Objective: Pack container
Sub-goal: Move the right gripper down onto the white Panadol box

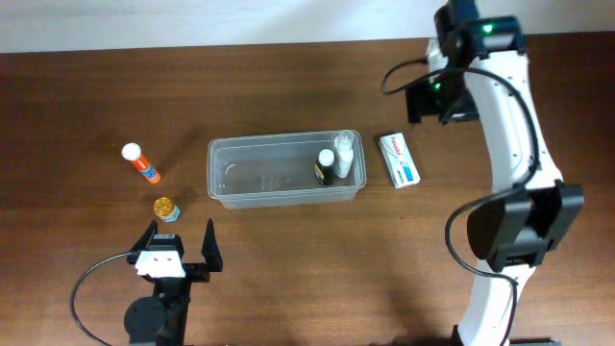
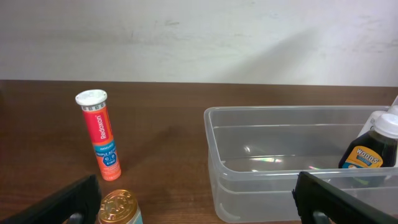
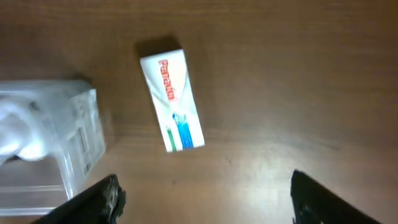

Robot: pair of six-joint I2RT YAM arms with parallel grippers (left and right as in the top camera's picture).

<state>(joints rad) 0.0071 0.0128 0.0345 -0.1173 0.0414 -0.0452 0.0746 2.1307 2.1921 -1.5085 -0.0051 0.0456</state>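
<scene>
The container (image 1: 279,198) is a clear rectangular tub at mid-table. Inside its right end stand a dark bottle (image 1: 325,169) with a white cap and a white bottle (image 1: 344,152). A white box (image 1: 399,160) with red lettering lies just right of the tub. My right gripper (image 1: 430,100) hovers above and behind that box; in the right wrist view the box (image 3: 172,101) and the tub's corner (image 3: 78,137) lie below, and the gripper (image 3: 205,199) is open and empty. My left gripper (image 1: 179,242) is open near the front edge, with a gold-lidded jar (image 2: 118,208) close to its left finger.
An orange tube (image 1: 142,163) with a white cap lies left of the tub, seen standing out in the left wrist view as the tube (image 2: 99,134) beyond the jar. The right arm's white links (image 1: 509,192) stretch along the table's right side.
</scene>
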